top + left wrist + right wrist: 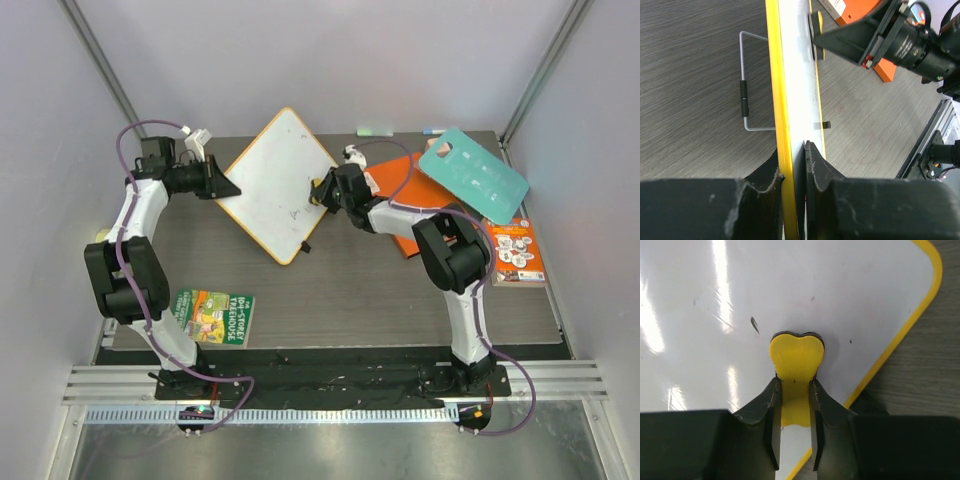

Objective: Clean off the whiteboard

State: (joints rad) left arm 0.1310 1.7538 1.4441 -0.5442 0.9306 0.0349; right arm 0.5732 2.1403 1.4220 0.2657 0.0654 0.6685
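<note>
Pressure mattered most: my left end effector point(792, 160) was clamped on the whiteboard's point(278, 185) yellow rim, holding it tilted over the dark wood-grain counter point(380, 290). My right end effector point(794, 405) was closed tight on a yellow heart-shaped eraser point(796, 357), flat against the white face. A small dark mark point(755, 325) sat nearby on that face, so I judged a steady sideways stroke best. Pale walls point(330, 60) enclosed the counter behind the whiteboard.

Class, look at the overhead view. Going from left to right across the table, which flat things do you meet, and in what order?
green book → whiteboard → orange book → teal card
</note>
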